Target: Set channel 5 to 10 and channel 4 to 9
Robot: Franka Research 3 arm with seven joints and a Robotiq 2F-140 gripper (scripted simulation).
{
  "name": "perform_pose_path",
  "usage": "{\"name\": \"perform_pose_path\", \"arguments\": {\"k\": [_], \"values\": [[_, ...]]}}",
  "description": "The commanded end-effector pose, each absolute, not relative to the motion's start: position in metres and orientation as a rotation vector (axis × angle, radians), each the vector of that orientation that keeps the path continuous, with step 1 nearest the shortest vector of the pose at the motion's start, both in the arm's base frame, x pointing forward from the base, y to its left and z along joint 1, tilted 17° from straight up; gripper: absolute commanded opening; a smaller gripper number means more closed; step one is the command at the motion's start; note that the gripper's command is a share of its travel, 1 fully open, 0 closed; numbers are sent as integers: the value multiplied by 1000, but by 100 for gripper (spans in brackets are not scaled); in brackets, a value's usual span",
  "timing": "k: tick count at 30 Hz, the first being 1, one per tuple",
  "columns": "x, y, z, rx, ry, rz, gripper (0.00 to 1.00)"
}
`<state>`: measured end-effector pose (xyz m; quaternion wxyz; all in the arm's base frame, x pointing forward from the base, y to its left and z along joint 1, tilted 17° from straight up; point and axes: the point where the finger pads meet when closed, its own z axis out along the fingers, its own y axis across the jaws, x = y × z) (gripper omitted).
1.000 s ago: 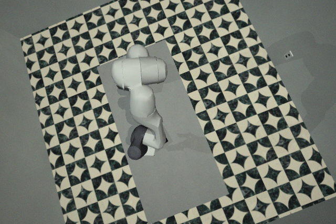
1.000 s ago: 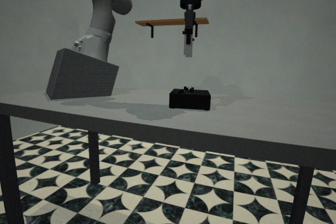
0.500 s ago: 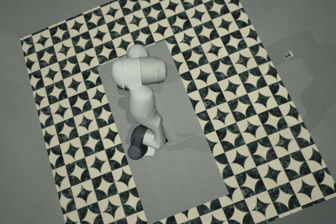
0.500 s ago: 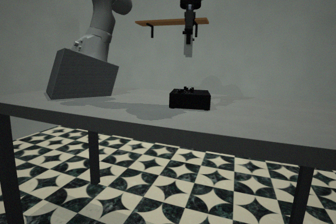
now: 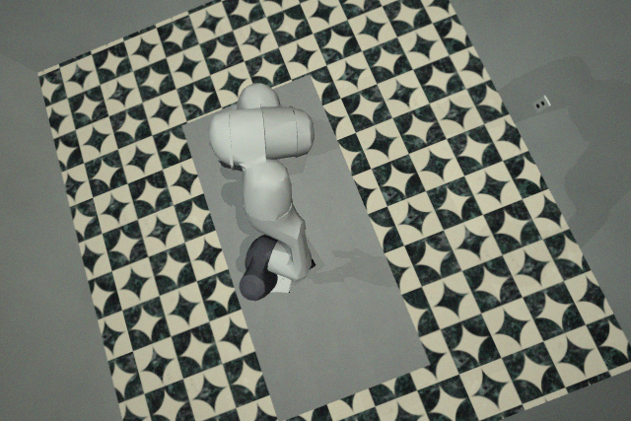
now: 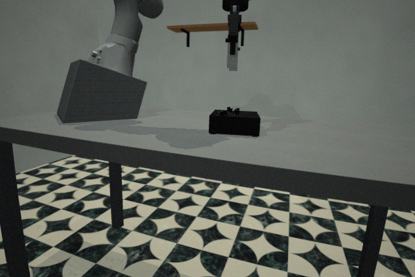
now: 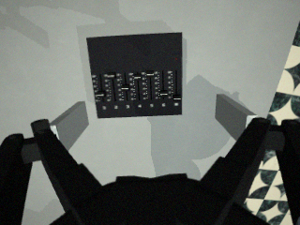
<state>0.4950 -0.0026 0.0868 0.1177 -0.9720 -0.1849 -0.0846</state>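
Observation:
The lighting desk is a black box standing on the grey table. In the wrist view it shows several faders side by side. Counting from the left there, the fourth cap and the fifth cap sit near the far end of their slots, and the sixth cap and seventh cap sit near the near end. My gripper is open and empty, hanging well above the desk. In the top view the arm hides the desk and the gripper.
The arm's dark base box stands on the table to the left of the desk. A wooden shelf hangs on the back wall. The table's edge and the patterned floor lie to the right in the wrist view.

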Motion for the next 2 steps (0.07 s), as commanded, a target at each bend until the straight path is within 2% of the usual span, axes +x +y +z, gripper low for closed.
{"name": "perform_pose_path", "arguments": {"k": [1,2], "values": [[494,-4,87,-2846,-531,-244,100],[494,-4,87,-2846,-531,-244,100]]}}
